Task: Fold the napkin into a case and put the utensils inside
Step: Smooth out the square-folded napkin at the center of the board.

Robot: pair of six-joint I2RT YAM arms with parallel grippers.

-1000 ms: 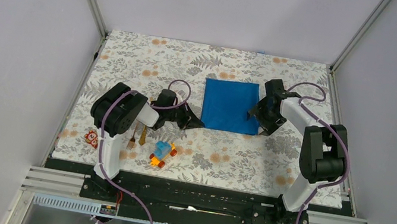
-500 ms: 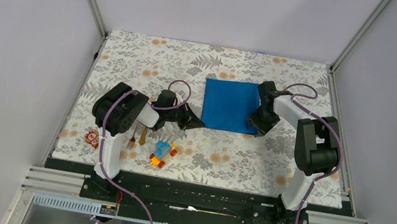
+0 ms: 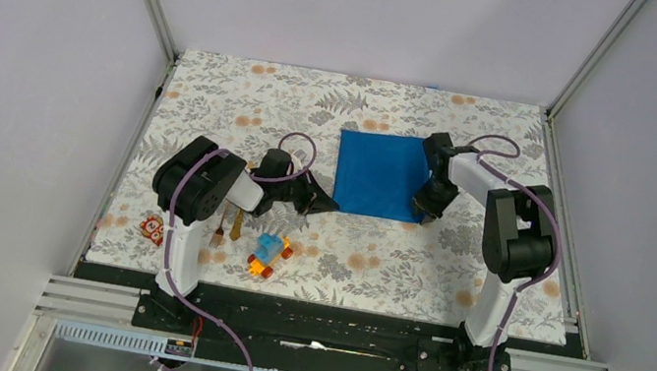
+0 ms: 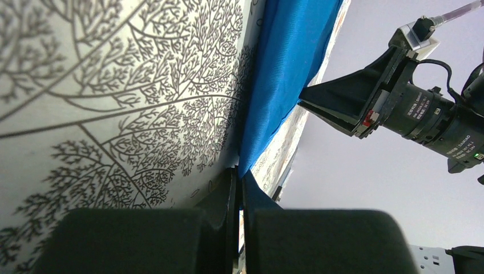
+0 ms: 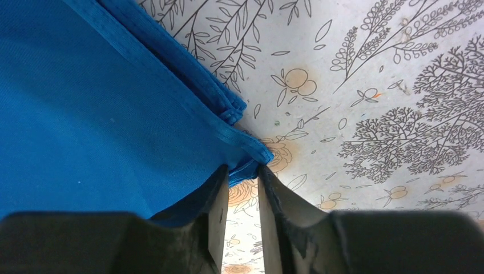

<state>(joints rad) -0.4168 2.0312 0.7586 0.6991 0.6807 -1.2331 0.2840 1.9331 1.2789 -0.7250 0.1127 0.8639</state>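
Two corners are deciding this one: the near-left and near-right corners of the napkin (image 3: 381, 174). It is lying flat on the floral table cover (image 3: 219, 98), out beyond the arms and a little right of centre.

The left gripper (image 3: 320, 203) is sitting at the near-left corner. In its wrist view its fingers (image 4: 225, 197) are pressing together with the blue tip running into the seam between them, so I am reading it as pinching the cloth.

The right gripper (image 3: 422, 210) is coming at the near-right corner from the right. Its jaws are standing a narrow gap apart and straddling the hemmed tip without biting it, with table pattern showing through the gap. Just beyond that tip a second stack of hems is peeking out, so the cloth is looking to me like it is already doubled over.

The near edge is therefore running left to right between the two tools, one at each end. The right one is needing to close before that edge can be lifted evenly.

The utensils are waiting well apart from the cloth, down by the left arm. The fork (image 3: 220, 230) and knife (image 3: 238, 223) are lying side by side, pointing roughly toward the bases. A blue-and-orange toy car (image 3: 269, 256) is lying just to their right. The left arm is clearly the nearer one for fetching them.
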